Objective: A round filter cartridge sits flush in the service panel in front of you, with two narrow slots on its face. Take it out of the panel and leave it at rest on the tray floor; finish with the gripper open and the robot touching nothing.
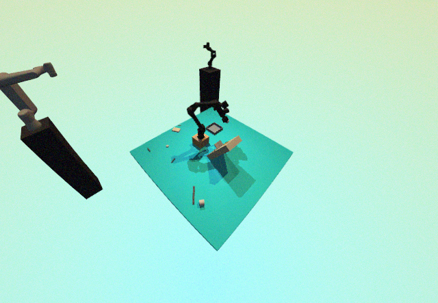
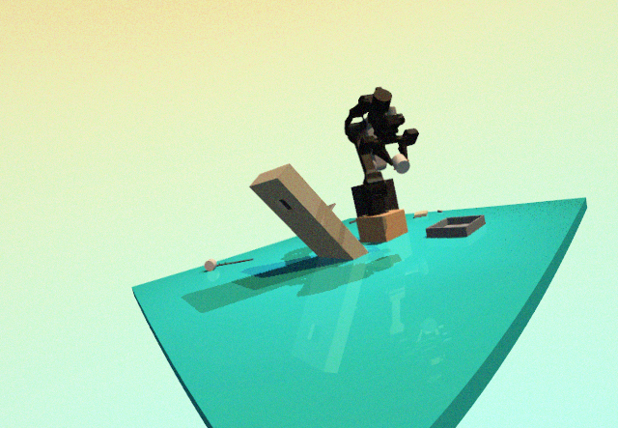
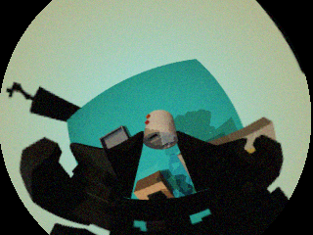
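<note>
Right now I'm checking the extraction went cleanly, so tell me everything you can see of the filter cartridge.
The filter cartridge is a short, pale, off-white cylinder, matte like plastic. In the wrist view two small red marks show on its side, and its end face looks darker, grey. It is out of the tilted tan service panel and held in the air, lying roughly sideways, clamped between the fingers of the gripper. Only the fingers touch it. It hangs well above the teal floor, between the panel and the dark tray.
</note>
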Available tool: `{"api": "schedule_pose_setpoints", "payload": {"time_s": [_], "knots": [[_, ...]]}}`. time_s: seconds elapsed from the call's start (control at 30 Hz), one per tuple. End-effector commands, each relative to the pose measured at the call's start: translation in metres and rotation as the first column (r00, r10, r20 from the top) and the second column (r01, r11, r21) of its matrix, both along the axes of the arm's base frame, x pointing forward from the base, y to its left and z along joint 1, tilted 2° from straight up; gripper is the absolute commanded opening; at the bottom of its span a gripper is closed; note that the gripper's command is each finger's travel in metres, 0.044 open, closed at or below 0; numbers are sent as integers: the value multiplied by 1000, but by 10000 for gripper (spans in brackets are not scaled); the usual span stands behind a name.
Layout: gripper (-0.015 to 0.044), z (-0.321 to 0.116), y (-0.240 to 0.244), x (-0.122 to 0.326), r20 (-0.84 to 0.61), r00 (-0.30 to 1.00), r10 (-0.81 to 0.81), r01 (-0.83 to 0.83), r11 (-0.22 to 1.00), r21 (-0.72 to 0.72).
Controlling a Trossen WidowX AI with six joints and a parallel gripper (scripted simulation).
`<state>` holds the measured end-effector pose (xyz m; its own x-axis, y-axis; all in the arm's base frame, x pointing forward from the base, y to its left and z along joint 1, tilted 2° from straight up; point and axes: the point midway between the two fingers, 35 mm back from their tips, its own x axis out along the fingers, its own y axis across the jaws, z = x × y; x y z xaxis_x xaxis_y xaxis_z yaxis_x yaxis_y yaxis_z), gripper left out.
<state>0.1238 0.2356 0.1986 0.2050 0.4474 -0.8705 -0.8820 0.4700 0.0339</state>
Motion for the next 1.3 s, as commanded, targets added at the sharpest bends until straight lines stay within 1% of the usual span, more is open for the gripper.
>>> {"api": "schedule_pose_setpoints", "payload": {"time_s": [0.0, 0.17, 0.6, 0.93, 1.27], "knots": [[0, 1, 8, -12, 4, 997, 81, -81, 997, 11], [0, -1, 11, -16, 4, 995, 97, -97, 995, 12], [0, -46, 38, -70, 7, 951, 308, -308, 951, 21], [0, -81, 45, -118, 9, 887, 462, -463, 886, 27], [0, -116, 37, -165, 11, 797, 604, -604, 796, 33]]}}
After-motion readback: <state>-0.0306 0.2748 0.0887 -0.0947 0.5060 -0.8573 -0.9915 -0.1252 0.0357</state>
